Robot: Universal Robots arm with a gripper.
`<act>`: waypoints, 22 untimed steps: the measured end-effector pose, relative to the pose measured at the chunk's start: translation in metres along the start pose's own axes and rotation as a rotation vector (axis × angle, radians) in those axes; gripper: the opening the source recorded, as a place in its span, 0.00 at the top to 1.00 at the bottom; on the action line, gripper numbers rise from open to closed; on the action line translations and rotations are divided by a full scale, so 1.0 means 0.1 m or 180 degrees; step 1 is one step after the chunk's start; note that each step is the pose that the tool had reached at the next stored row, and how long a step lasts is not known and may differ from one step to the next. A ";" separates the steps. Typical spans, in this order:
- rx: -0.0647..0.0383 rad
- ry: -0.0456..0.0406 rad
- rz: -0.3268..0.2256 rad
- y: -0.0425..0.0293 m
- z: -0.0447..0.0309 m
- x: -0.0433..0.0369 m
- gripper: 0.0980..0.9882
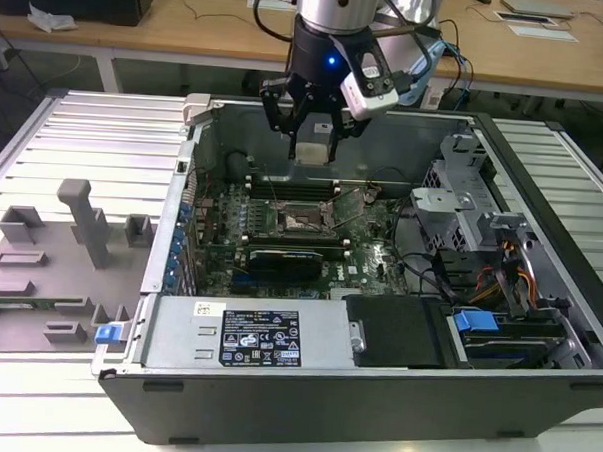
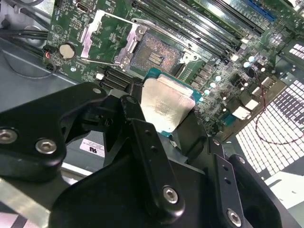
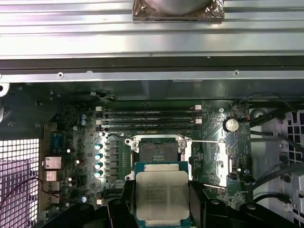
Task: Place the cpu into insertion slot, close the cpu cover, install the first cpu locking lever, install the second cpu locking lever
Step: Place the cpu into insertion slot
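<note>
Open PC case (image 1: 374,409), and the gripper (image 1: 312,144) hangs over the motherboard (image 1: 370,254) with its fingers clamped on the cpu (image 3: 162,194). So it's step one: the chip's in the air near the bare insertion slot (image 3: 156,149), not in it. I reckon seating it calls for squaring it up and going gently.

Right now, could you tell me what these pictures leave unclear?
The cpu's underside: turned away in both wrist views.
The insertion slot's pins: too small in the exterior view.
One slot edge: hidden behind the cpu, first wrist view.
Where the gripper touches the cpu: behind its own links, second wrist view.
</note>
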State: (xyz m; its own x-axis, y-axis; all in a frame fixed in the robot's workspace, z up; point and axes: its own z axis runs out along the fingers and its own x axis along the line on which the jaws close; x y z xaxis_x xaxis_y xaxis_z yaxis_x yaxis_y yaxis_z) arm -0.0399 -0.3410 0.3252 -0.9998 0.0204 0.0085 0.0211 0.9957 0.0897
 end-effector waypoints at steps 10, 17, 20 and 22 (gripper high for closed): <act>-0.0003 -0.0055 0.0506 -0.008 0.101 -0.001 0.50; -0.0007 -0.0104 0.1054 -0.010 0.118 -0.001 0.50; -0.0008 -0.0116 0.1186 -0.010 0.121 -0.001 0.50; -0.0009 -0.0125 0.1281 -0.010 0.123 -0.001 0.50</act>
State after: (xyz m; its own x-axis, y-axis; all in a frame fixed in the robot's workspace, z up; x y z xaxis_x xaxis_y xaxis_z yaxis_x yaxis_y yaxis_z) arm -0.0399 -0.3409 0.3129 -0.9112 0.4120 0.0054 0.4108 0.9073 0.0896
